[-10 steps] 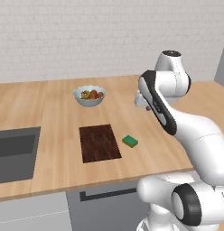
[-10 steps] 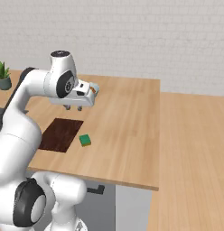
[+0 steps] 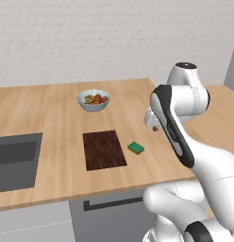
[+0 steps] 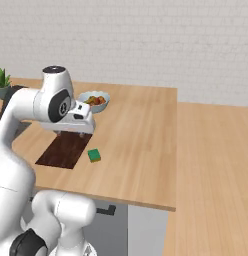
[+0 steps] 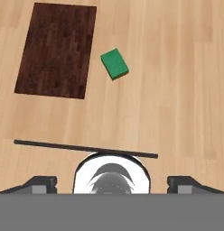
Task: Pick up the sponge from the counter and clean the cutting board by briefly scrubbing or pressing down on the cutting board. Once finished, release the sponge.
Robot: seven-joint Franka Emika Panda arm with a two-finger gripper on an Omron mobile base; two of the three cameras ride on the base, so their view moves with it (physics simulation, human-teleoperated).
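Note:
The green sponge (image 3: 136,148) (image 4: 94,155) (image 5: 114,63) lies flat on the tan counter (image 3: 53,113) (image 4: 141,130), just right of the dark brown cutting board (image 3: 104,149) (image 4: 64,150) (image 5: 57,49) and apart from it. My gripper (image 3: 154,126) (image 4: 70,133) (image 5: 112,182) hangs in the air above the counter, up and to the right of the sponge, touching nothing. In the hand view its two dark tips stand far apart at the bottom corners, open and empty, with the sponge ahead near the top.
A pale bowl of fruit (image 3: 93,100) (image 4: 94,100) stands behind the board. A grey sink (image 3: 12,158) is recessed at the counter's left. A potted plant (image 4: 2,82) sits far left. The counter's front edge is close to the board.
The hand has come down and nearer to the sponge and board. Sponge, board and bowl lie where they were.

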